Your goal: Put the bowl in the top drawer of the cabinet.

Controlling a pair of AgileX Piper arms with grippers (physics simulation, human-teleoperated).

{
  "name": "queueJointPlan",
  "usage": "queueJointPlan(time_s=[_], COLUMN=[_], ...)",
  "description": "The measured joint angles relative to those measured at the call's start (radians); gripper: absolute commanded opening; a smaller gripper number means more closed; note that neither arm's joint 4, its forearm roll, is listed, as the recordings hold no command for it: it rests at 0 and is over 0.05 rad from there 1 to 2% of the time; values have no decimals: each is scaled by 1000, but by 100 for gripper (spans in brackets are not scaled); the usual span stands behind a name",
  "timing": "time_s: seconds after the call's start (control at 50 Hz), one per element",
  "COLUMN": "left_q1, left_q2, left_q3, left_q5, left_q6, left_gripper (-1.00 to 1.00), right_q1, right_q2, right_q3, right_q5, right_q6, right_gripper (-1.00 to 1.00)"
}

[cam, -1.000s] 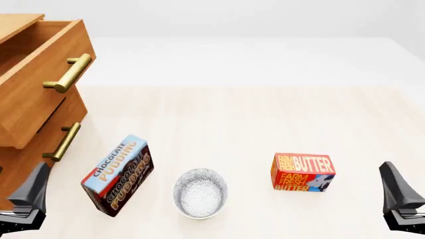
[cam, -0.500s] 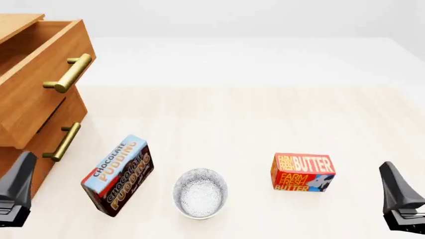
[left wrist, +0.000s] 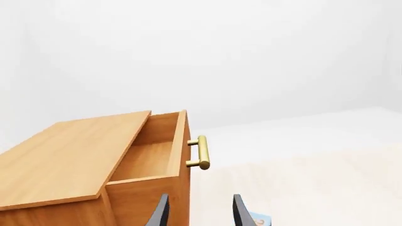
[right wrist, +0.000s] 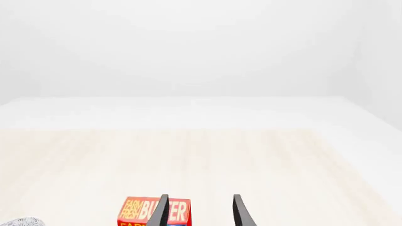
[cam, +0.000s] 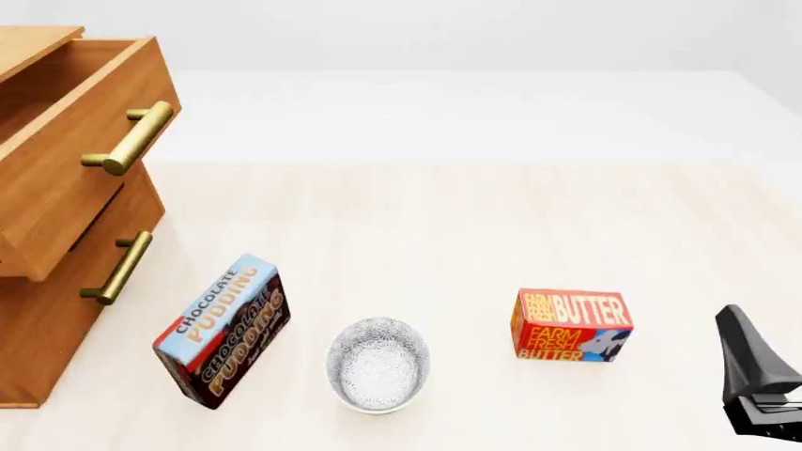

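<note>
Here, the right gripper (right wrist: pixel 197 212) hangs low at the near right edge of the table (cam: pixel 501 216), fingers spread with a clear gap and nothing between them. In the front view only its dark outer body (cam: pixel 756 376) shows, at the right margin. Just ahead of its fingertips, a little to their left, sits the butter box (right wrist: pixel 155 213), red with yellow lettering, upright on the table and apart from the fingers.

The left gripper (left wrist: pixel 197 213) is out of the front view. Its wrist camera shows two dark fingers parted, empty, raised to about the level of the cabinet top. Directly ahead of it and slightly to its left stands the cabinet (left wrist: pixel 69 155), light-brown wood, with the top drawer (left wrist: pixel 154 157) pulled out and open, interior bare wood. The brass handle (left wrist: pixel 201 152) on the drawer front sits ahead of the fingertips, well apart from them. A blue corner of a box peeks in beside the right-hand finger; too little shows to name it from that view.

The bowl (cam: pixel 378 364) rests upright on the table, white with grey speckling, well to the left of the right gripper and beyond the butter box (cam: pixel 570 325) from it. Neither gripper touches it. A sliver of its rim (right wrist: pixel 22 221) appears at the edge of the right wrist view. The chocolate pudding box (cam: pixel 223 329) stands tilted just beside the bowl, between it and the cabinet (cam: pixel 63 225). The lower drawer (cam: pixel 88 272) is closed.
</note>
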Motion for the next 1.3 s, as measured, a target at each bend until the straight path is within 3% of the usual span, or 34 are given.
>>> queueJointPlan(time_s=[0.46,0.82,1.3], left_q1=[-48,-69,-63], left_q2=[9,113,355], left_q3=[-205,-373,-524], left_q5=[118,162,136], left_q6=[78,104,41], left_gripper=[100,100,100], right_q1=[0,0,0], right_q2=[0,0,0], right_q3=[0,0,0], right_q5=[0,0,0], right_q6=[0,0,0], right_gripper=[100,100,100])
